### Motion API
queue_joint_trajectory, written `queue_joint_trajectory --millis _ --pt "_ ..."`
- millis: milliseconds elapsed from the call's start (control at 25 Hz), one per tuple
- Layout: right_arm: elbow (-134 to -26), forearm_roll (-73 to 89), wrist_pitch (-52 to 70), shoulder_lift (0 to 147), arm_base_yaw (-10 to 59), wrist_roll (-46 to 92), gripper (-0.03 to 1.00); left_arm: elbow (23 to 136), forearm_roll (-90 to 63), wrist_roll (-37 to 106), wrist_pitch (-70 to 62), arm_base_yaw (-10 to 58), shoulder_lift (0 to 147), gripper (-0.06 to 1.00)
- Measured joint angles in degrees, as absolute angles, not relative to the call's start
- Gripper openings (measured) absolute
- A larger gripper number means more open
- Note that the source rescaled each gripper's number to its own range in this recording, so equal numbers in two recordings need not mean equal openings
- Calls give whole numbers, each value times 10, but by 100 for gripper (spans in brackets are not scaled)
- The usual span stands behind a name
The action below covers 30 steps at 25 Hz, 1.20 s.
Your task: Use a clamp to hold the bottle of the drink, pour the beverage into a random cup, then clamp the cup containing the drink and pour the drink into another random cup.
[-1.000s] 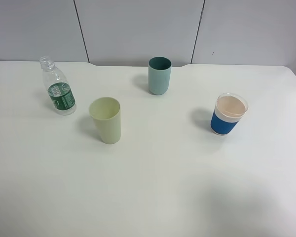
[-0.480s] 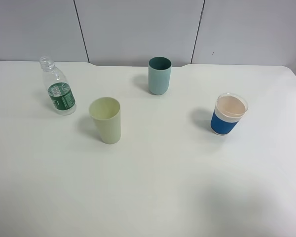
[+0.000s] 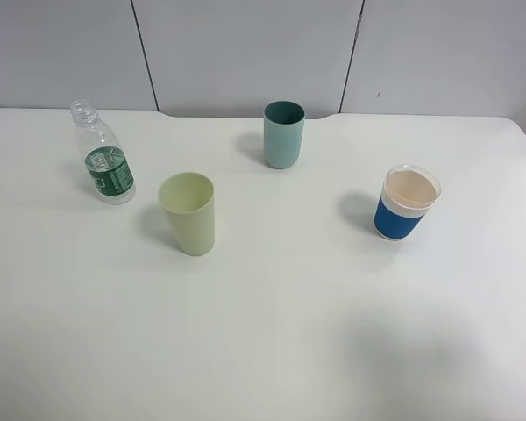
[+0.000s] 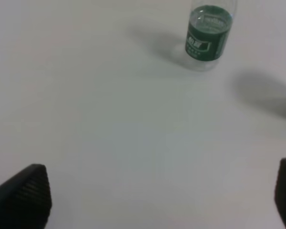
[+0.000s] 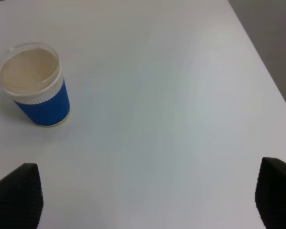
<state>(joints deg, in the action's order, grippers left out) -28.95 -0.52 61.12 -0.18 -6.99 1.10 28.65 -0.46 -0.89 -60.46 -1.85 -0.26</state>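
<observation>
A clear uncapped bottle with a green label (image 3: 104, 158) stands upright at the left of the white table; it also shows in the left wrist view (image 4: 207, 34). A pale green cup (image 3: 188, 213) stands to its right. A teal cup (image 3: 283, 134) stands at the back middle. A blue-sleeved paper cup (image 3: 406, 203) stands at the right, also in the right wrist view (image 5: 34, 85). My left gripper (image 4: 162, 198) is open, well short of the bottle. My right gripper (image 5: 148, 200) is open, apart from the blue cup. Neither arm shows in the exterior view.
The white table (image 3: 272, 324) ends at a grey panelled wall (image 3: 245, 53) behind. Its right edge (image 5: 262, 62) runs well to the right of the blue cup.
</observation>
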Motion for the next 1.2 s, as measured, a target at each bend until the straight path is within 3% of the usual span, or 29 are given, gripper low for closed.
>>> queue_joint_trajectory --millis 440,840,1200 --pt "-288 0 611 -2 -56 11 90 287 -5 -9 -605 -17 -3 87" --pt "-288 0 611 -2 -56 11 90 287 -5 -9 -605 145 -3 87" --pt "-288 0 611 -2 -56 11 90 287 -5 -9 -605 151 -3 87"
